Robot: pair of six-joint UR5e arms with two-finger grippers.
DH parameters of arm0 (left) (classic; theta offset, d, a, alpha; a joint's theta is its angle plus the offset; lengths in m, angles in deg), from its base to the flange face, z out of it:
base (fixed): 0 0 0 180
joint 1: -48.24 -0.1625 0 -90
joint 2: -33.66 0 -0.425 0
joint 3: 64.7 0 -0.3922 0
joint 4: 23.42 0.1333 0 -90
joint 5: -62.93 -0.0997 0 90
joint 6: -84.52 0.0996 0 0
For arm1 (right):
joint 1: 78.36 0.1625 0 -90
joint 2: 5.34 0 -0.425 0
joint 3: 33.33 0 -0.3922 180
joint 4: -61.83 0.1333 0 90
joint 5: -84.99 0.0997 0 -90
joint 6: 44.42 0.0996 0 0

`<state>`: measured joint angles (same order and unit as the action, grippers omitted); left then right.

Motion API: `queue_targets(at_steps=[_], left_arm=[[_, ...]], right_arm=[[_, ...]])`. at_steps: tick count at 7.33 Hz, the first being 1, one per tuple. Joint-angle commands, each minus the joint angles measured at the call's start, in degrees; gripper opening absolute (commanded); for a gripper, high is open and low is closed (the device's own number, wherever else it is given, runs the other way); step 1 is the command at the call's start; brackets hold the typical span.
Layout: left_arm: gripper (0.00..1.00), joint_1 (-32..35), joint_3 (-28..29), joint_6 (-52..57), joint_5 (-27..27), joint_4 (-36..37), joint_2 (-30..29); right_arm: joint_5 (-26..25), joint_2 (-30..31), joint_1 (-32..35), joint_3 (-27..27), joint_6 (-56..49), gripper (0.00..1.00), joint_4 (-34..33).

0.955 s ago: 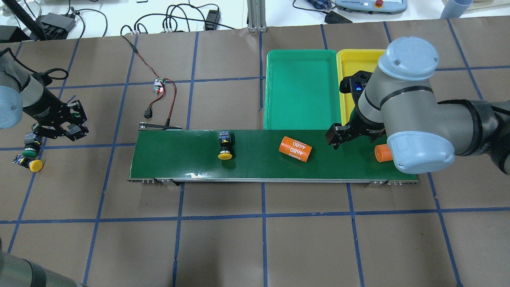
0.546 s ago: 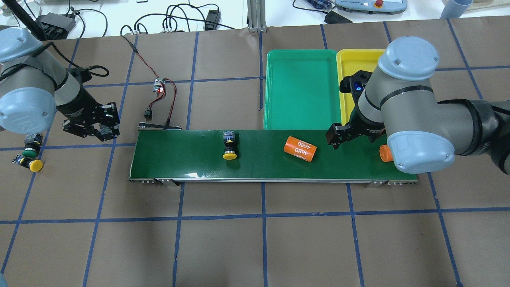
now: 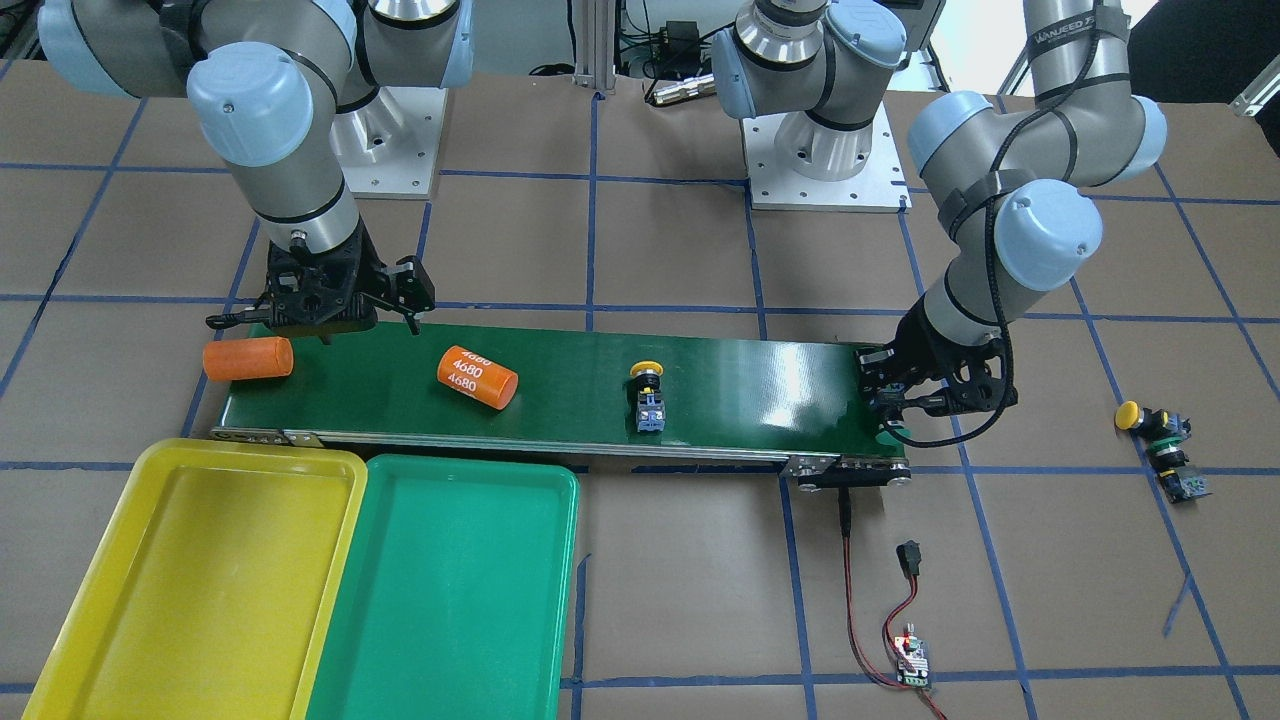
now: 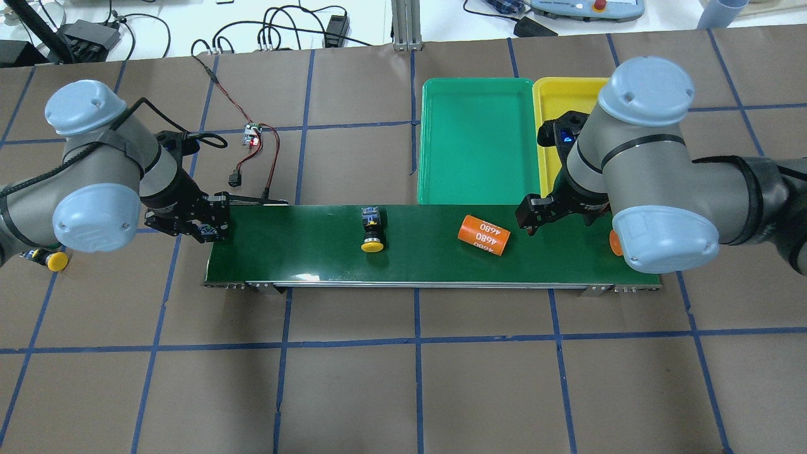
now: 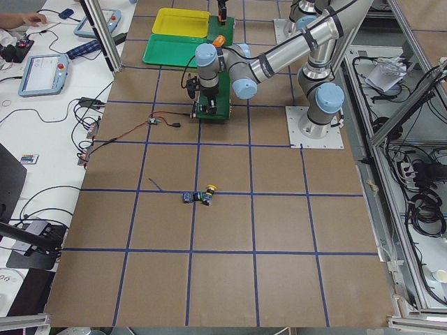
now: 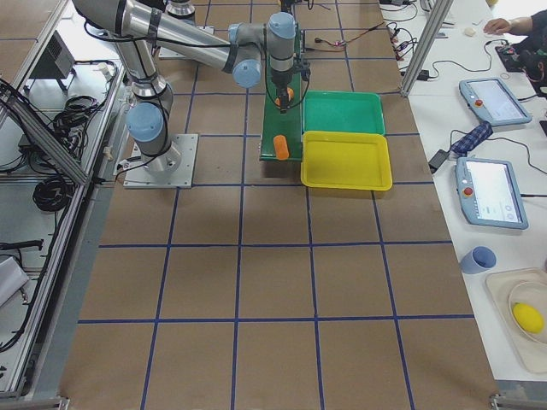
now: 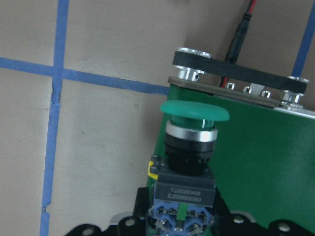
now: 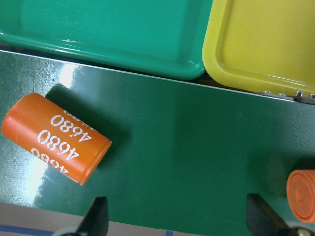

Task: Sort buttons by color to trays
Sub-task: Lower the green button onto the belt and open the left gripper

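A: What is held by the left gripper?
B: A green mushroom-capped push-button with a black body and grey-blue contact block is clamped by its block end between the closed jaws. It is held at the end corner of the long dark-green conveyor belt; whether the belt is touched cannot be told.
A: And the right gripper?
B: Its jaws are spread wide and nothing is gripped. It is hung over the belt's other end, between an orange cylinder marked 4680 and a plain orange cylinder, both laid on the belt.
A: Where are the other buttons found?
B: A yellow-capped push-button is laid on its side near the belt's middle. A second yellow-capped push-button and a second green-capped push-button are seen just beside each other on the brown paper-covered table, well apart from the belt.
A: And the trays?
B: A shallow rectangular green plastic tray and a matching yellow plastic tray are set touching, side by side, against the belt's far long edge, near the right gripper.
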<state>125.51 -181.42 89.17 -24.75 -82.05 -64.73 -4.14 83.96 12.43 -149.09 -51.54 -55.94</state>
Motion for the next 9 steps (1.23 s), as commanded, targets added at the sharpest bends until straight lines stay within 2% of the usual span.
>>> queue_targets(at_steps=[1,2,3,4,5,7,8,9], left_arm=[[0.0,2.26,-1.76,-0.43,0.48,2.03,1.09],[0.0,2.7,-2.02,-0.52,0.49,2.12,1.18],[0.32,2.97,-2.11,-0.61,0.49,2.12,1.18],[0.84,2.97,-2.19,-0.78,0.49,2.2,1.53],[0.99,2.19,-0.8,-2.18,0.49,1.94,1.97],[1.0,-6.9,5.24,-2.98,-0.04,-5.31,3.03],[1.0,-12.79,9.36,0.06,-0.04,-6.83,0.24],[1.0,-15.89,13.23,4.88,-0.13,-7.81,-2.05]], right_arm=[[0.0,0.0,0.0,0.0,0.0,1.0,0.0],[-0.09,0.0,0.0,0.0,-0.09,1.0,0.0],[-0.09,0.0,0.0,0.09,-0.26,1.0,0.0],[-0.09,0.0,0.0,0.09,-0.35,1.0,0.0],[-0.09,0.0,0.0,0.09,-0.35,1.0,0.0],[-0.09,0.0,-0.09,0.17,-0.35,1.0,0.0],[-0.09,0.0,-0.09,0.09,-0.35,1.0,0.0],[-0.09,0.0,-0.09,0.17,-0.35,1.0,0.0]])
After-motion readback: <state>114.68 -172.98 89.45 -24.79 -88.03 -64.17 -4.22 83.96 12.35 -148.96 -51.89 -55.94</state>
